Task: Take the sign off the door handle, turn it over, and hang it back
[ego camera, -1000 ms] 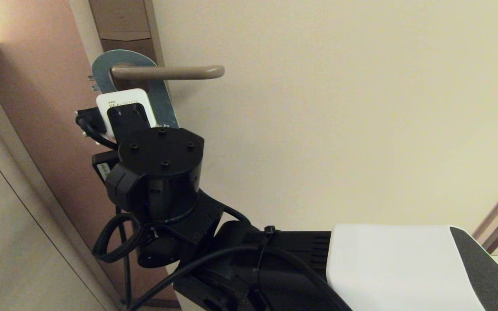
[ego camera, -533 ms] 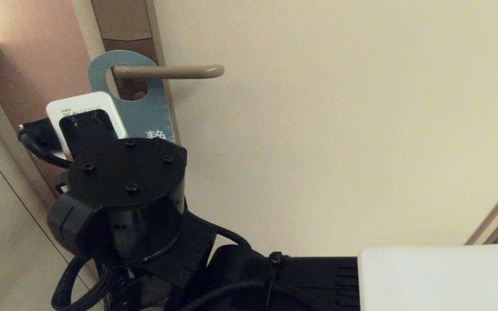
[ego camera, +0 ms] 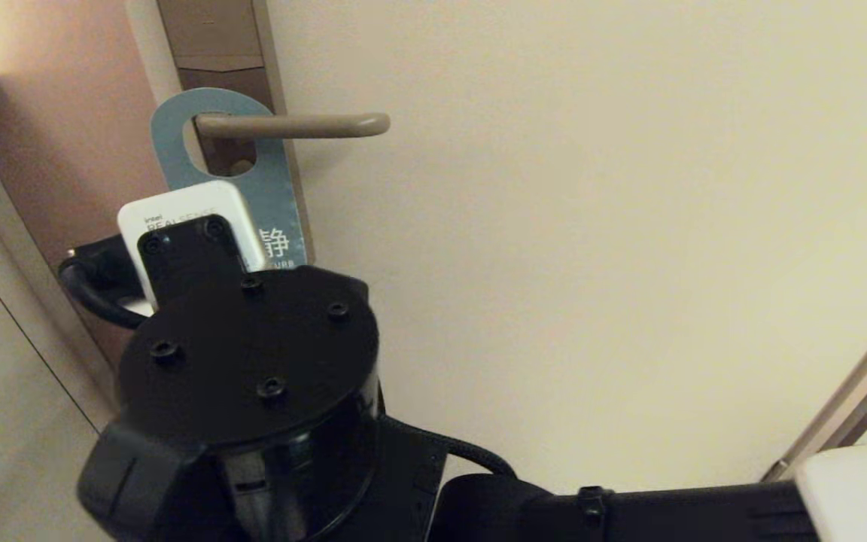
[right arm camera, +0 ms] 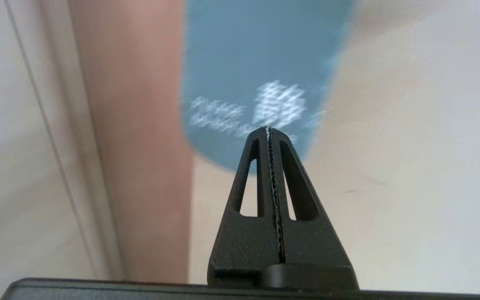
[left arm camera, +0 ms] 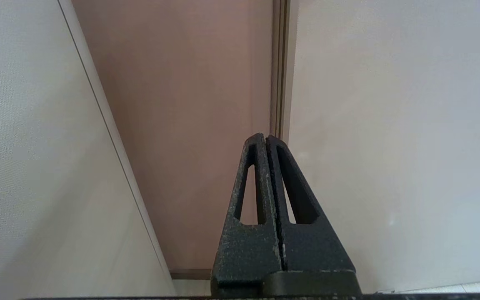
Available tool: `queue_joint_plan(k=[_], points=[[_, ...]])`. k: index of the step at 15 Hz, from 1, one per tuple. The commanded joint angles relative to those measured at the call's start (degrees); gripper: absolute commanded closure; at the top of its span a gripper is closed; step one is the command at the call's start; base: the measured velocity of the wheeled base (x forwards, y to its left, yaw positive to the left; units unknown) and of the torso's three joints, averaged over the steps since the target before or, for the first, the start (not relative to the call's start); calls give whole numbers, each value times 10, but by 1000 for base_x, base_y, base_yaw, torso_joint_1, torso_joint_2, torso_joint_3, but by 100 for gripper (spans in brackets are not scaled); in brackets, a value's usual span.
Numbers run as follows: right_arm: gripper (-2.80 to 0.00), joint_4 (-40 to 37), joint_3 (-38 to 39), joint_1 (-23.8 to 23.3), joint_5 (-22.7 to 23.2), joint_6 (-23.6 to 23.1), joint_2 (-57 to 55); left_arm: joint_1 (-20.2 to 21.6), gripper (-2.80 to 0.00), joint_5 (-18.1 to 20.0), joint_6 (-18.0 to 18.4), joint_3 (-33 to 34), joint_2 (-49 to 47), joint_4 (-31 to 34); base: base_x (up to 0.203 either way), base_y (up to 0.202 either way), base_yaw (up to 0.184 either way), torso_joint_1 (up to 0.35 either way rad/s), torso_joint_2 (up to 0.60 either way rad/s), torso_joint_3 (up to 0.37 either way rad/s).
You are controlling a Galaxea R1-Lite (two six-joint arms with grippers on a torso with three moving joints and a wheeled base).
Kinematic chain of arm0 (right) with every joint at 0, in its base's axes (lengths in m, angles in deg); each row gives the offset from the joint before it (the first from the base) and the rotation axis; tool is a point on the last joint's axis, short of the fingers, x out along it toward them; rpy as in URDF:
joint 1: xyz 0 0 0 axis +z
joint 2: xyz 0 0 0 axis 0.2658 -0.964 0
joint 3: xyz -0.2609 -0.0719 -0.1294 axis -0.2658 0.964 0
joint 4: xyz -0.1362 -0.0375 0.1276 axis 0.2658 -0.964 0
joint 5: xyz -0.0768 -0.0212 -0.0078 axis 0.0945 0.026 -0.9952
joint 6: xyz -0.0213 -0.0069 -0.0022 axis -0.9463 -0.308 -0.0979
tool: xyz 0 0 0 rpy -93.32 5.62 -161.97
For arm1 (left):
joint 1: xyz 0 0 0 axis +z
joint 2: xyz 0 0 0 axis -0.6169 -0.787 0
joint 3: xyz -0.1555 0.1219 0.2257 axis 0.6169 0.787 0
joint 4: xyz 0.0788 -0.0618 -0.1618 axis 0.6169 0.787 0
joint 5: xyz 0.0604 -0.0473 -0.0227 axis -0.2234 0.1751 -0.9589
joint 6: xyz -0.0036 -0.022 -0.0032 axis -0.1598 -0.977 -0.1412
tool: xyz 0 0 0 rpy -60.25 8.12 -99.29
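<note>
Nearest, my right arm point(ego camera: 253, 406) fills the low left of the head view, its black wrist housing and white camera block raised toward the door. My right gripper point(right arm camera: 268, 130) is closed, the two fingers pressed flat together with nothing between them. In the right wrist view its tip sits in front of the sign's lower rounded end, just under the white lettering; I cannot tell whether it touches the card.

My left gripper point(left arm camera: 266, 137) is likewise closed and empty, parked low and facing the seam where the pinkish jamb meets the pale door.

Beyond my right wrist hangs the sign point(ego camera: 272, 192), teal face outward. Its long axis runs top to bottom with a slight tilt, the lower end swung a little toward the handle's free end. The oval hole point(ego camera: 219, 147) is at the top, and the handle passes through it, so the card hangs from the bar close to the plate. White characters and part of a printed word show near the lower portion; the rest of the card is hidden behind my camera block.

The handle point(ego camera: 294, 125) lies level, its rounded end pointing away from the door edge. Behind it stands the tall brown plate point(ego camera: 211, 45), running up out of view along the door's edge.
</note>
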Motion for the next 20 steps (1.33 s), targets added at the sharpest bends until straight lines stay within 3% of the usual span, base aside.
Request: queue_joint_plan(k=[1,4,11,16,20], points=[[0,4,23,-13,-3,-5,40,0,0,0,0,0,-1,-1,0,0,0,0,0,0],[0,5,38,-25,-1,-30,61,0,0,0,0,0,-1,-1,0,0,0,0,0,0],[0,4,65,-57,15,-40,97,0,0,0,-1,0,-1,-1,0,0,0,0,0,0],[0,4,155,-111,91,-40,184,0,0,0,0,0,-1,-1,0,0,0,0,0,0],[0,4,293,-201,218,-38,314,0,0,0,-1,0,-1,-1,0,0,0,0,0,0]])
